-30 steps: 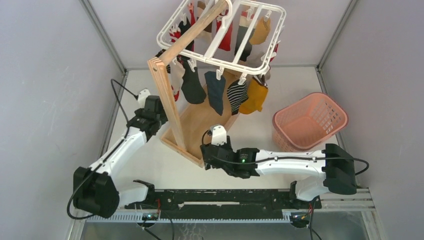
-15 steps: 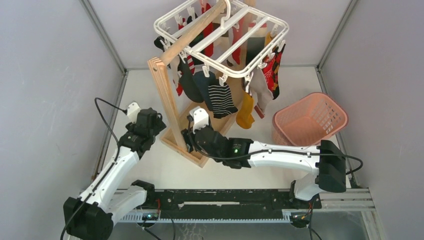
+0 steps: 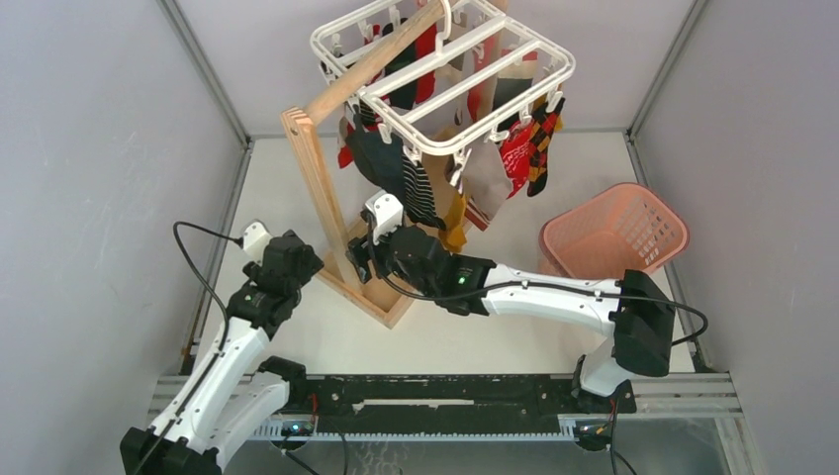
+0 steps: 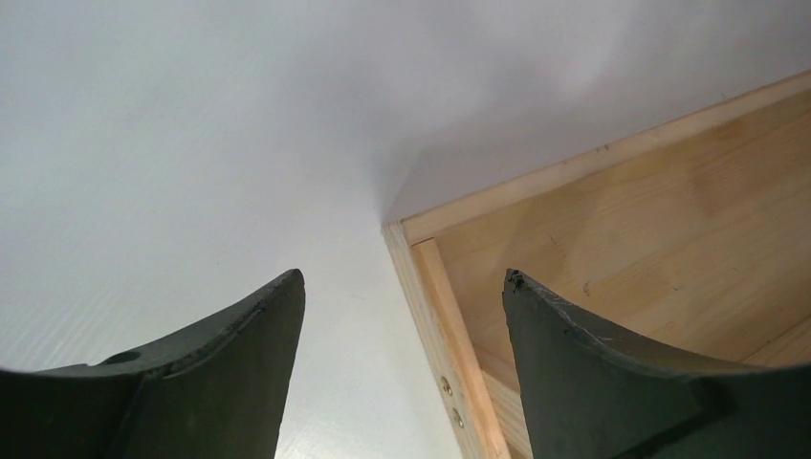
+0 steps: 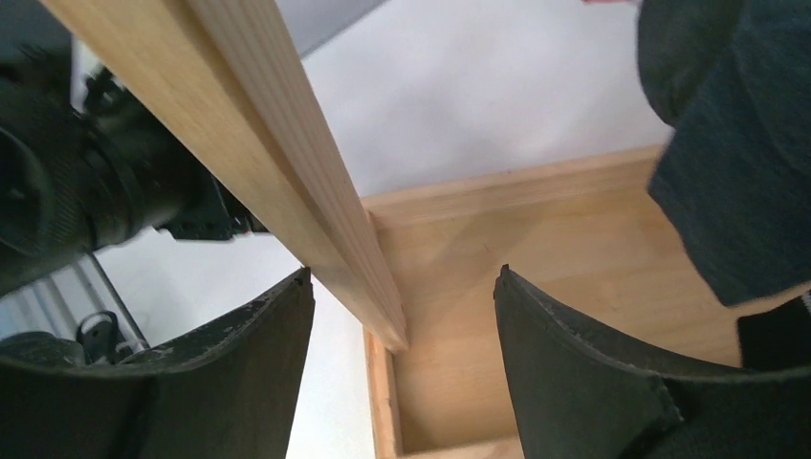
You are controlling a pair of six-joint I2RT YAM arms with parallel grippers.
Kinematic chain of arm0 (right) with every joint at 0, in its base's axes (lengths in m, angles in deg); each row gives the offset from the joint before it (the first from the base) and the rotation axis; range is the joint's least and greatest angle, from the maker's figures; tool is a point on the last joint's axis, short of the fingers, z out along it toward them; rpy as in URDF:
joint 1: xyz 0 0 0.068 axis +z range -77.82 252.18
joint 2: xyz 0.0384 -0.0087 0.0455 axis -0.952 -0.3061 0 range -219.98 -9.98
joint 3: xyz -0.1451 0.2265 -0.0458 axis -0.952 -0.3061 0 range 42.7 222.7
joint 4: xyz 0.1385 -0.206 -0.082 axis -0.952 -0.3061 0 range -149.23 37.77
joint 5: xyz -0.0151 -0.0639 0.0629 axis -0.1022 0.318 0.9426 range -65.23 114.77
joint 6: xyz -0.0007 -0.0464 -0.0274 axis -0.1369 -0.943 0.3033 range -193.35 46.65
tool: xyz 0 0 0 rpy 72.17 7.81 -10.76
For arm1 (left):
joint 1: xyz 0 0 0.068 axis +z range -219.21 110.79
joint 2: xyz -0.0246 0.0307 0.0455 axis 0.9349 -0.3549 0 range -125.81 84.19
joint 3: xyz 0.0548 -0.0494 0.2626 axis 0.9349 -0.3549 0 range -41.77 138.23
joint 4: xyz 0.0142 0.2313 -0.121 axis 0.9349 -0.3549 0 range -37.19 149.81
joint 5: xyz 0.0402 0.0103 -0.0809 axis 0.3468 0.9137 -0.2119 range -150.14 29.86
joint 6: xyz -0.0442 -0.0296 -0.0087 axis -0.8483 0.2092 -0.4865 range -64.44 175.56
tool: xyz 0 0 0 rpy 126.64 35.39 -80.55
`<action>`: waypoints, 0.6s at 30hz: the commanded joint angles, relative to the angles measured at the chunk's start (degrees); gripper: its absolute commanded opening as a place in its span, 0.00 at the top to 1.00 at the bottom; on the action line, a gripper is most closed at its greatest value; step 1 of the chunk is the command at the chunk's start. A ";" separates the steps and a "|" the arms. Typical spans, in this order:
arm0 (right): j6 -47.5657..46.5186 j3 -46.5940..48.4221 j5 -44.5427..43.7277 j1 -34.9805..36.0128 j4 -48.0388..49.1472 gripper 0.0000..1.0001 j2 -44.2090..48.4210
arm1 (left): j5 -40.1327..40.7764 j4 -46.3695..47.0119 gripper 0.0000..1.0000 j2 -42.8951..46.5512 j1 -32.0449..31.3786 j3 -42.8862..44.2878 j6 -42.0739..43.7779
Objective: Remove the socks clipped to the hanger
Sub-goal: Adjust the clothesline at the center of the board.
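The white hanger point(image 3: 465, 74) hangs from the arm of a wooden stand point(image 3: 319, 193), and several socks are clipped under it: black point(image 3: 381, 158), striped point(image 3: 421, 193), red patterned point(image 3: 514, 148), argyle point(image 3: 540, 139), grey point(image 3: 485, 188) and mustard point(image 3: 455, 226). My right gripper point(image 3: 358, 259) is open, low at the stand's post point(image 5: 287, 163), which stands just ahead of its jaws point(image 5: 402, 287). A dark sock point(image 5: 736, 143) hangs just right of it. My left gripper point(image 3: 312, 259) is open at the base's left edge point(image 4: 449, 316), holding nothing point(image 4: 402, 287).
A pink basket point(image 3: 613, 237) stands at the right on the white table point(image 3: 287, 327). The stand's wooden base tray point(image 3: 391, 292) lies between both grippers. Grey walls close in on the left, the right and the back.
The right arm has reached left and forward until its jaws stand close to the post. The left arm has drawn back toward the near edge. The hanger has turned and its socks have swung.
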 commanded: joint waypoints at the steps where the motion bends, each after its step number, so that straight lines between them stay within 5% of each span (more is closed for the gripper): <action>1: -1.80 5.43 2.45 0.62 6.57 0.24 -1.35 | -0.18 0.52 0.20 0.83 -0.06 -1.33 -1.43; 7: -3.45 14.10 1.84 2.03 3.70 0.31 -6.74 | -0.10 0.50 0.20 2.18 -0.08 -2.49 -1.66; 13: -3.25 30.08 -5.57 2.63 -6.19 0.68 -16.29 | 0.42 -0.12 0.20 3.97 -0.06 -2.97 -1.83; 18: -1.86 37.60 -11.56 2.45 -9.53 0.89 -21.36 | 0.02 0.18 0.20 4.46 -0.06 -3.42 -2.09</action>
